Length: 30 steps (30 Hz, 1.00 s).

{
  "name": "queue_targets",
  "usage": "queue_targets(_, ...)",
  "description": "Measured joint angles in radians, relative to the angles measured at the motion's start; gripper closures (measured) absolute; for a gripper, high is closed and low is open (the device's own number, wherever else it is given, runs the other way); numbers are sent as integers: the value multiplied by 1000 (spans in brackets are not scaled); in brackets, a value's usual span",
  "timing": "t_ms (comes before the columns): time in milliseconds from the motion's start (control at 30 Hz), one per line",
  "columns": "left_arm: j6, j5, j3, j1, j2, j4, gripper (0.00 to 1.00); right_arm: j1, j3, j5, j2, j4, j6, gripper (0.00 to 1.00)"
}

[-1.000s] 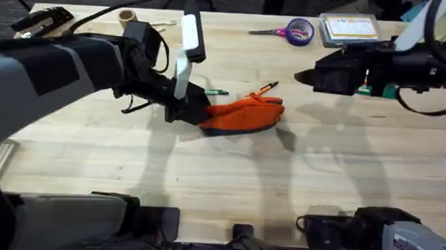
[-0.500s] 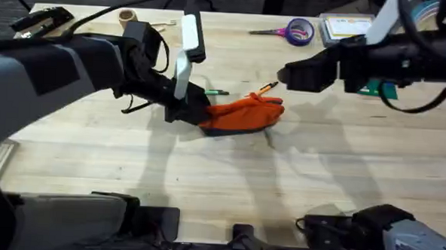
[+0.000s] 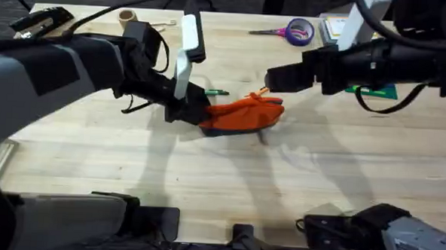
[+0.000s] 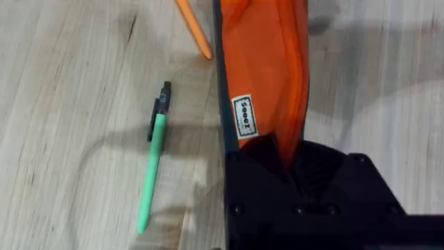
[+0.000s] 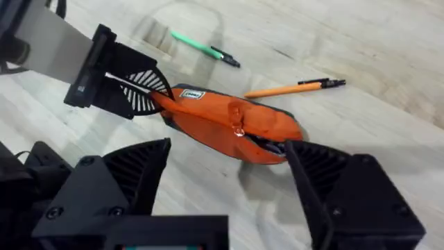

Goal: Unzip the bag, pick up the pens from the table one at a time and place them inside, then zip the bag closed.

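Observation:
The orange bag (image 3: pixel 242 115) lies mid-table, and my left gripper (image 3: pixel 195 109) is shut on its left end. The left wrist view shows the fabric (image 4: pixel 267 76) pinched in that gripper (image 4: pixel 284 156). Just behind the bag lie the green pen (image 3: pixel 214 91) and the orange pen (image 3: pixel 264 89), both on the table (image 3: pixel 220 185). My right gripper (image 3: pixel 274 78) hovers open above the bag's right end. In its wrist view the bag (image 5: pixel 222 121) and its zipper pull (image 5: pixel 238 130) sit between the open fingers (image 5: pixel 132 173), with the green pen (image 5: pixel 201 47) and orange pen (image 5: pixel 291 88) beyond.
Purple-handled scissors (image 3: pixel 291 30) and a flat box (image 3: pixel 349 29) lie at the far right edge. A tape roll (image 3: pixel 127 17) and a black object (image 3: pixel 43 19) sit at the far left. Bare wood spreads in front of the bag.
My right arm has edged a little further left, with its open gripper now over the bag's right end. The left gripper and the bag have stayed put.

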Motion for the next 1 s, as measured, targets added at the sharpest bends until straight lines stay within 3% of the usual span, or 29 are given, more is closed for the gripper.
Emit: queue_targets(1000, 0, 0, 0, 0, 0, 0, 959, 0, 0, 3, 11, 0, 11, 4)
